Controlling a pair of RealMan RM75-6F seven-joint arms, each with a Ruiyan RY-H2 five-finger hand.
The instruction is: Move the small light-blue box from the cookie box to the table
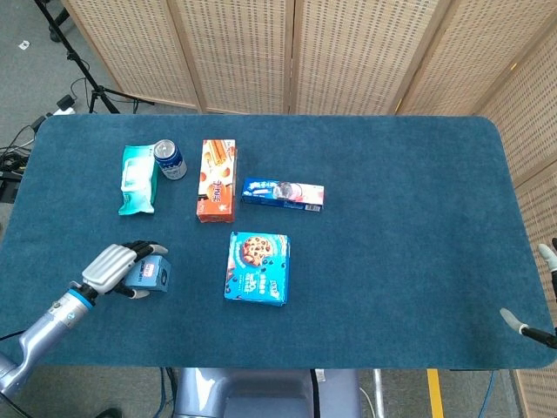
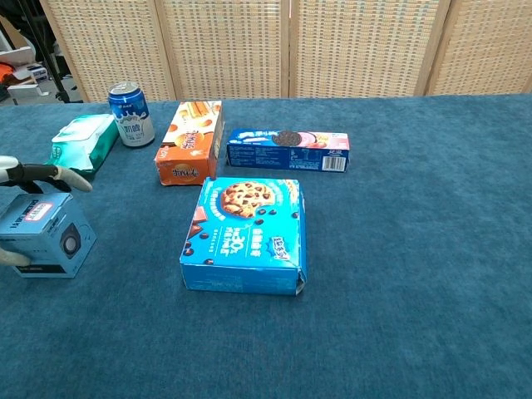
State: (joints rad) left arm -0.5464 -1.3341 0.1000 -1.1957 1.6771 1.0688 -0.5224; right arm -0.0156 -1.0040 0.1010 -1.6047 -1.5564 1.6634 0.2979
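Left hand (image 1: 111,268) grasps small light-blue box (image 2: 46,234) at table level, nine o'clock of cookie box (image 1: 258,267), likely about to release.

Chest view. The small light-blue box (image 2: 46,235) sits at the far left on the blue surface (image 2: 416,249), well apart from the cookie box (image 2: 245,234). Fingers (image 2: 50,174) of the left hand (image 2: 23,212) lie over its top edge, another at its lower left. Behind stand a blue can (image 2: 130,114), a green wipes pack (image 2: 81,142), an orange box (image 2: 190,141) and a sandwich-cookie box (image 2: 288,149).
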